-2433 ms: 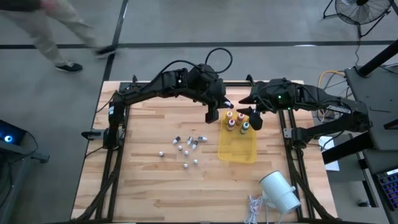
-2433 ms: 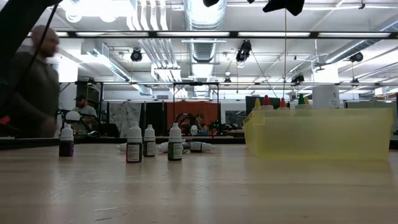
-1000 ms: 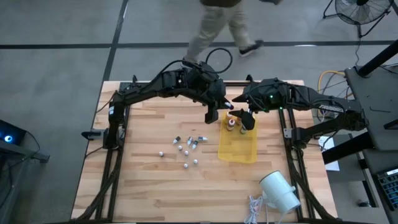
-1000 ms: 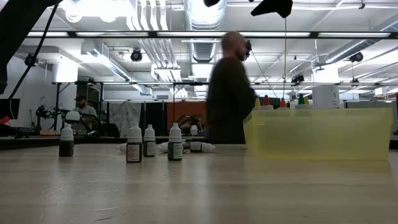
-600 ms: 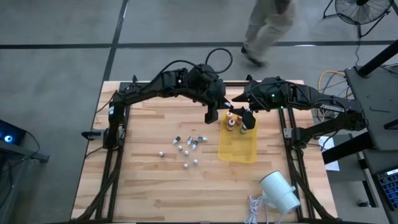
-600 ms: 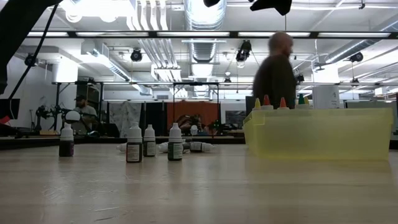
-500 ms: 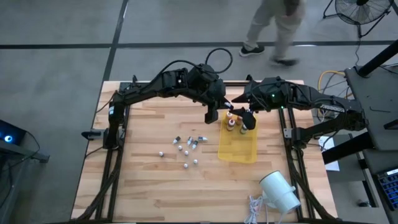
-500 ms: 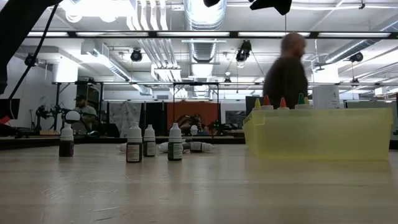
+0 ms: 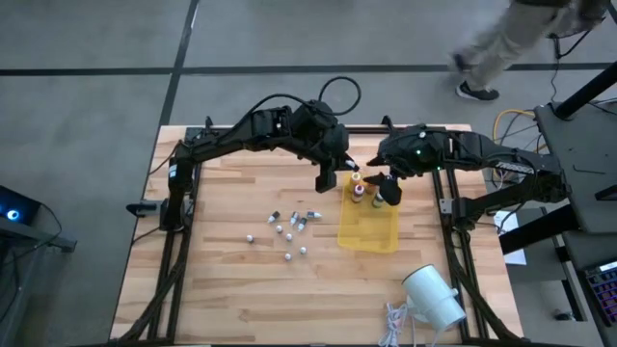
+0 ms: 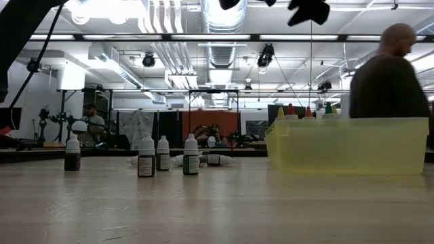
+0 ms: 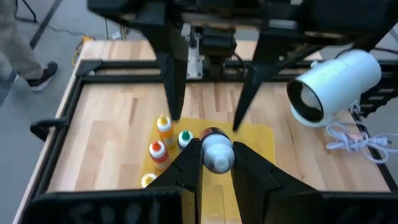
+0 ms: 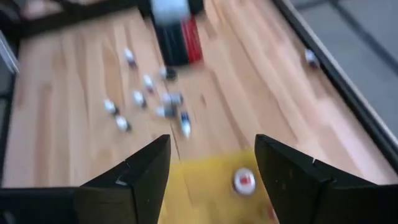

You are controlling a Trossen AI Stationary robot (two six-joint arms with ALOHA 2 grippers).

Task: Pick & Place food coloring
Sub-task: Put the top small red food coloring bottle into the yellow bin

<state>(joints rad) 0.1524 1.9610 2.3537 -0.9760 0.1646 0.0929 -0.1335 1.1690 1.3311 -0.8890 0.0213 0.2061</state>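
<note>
Small food coloring bottles with coloured tops (image 11: 163, 126) stand at the far end of the yellow tray (image 9: 371, 231). My left gripper (image 9: 328, 179) hangs just left of the tray's far corner, shut on a dark bottle with a white cap (image 11: 217, 152). My right gripper (image 9: 384, 189) hovers open above the bottles in the tray (image 9: 358, 191), touching nothing; its fingers (image 12: 140, 177) stand wide apart. Several more bottles (image 10: 146, 156) and tiny vials (image 9: 288, 228) stand or lie on the wood left of the tray. My left gripper pinches the bottle's white cap (image 11: 219, 157) between its two fingers (image 11: 186, 163). The fingers slant downward toward the table's right. The bottle (image 12: 178, 38) is lifted clear of the table, its dark, red-labelled body below the cap.
A big white cylinder (image 9: 434, 295) lies near the front right corner with a coiled cable (image 9: 393, 324) beside it. Black frame rails (image 9: 183, 193) run along both table sides. A person (image 10: 390, 74) passes beyond the far edge, at the right.
My right gripper has tipped its fingers a little further down over the tray's far end. My left gripper has kept still with its bottle. A person has walked past behind the table, from left to right.
</note>
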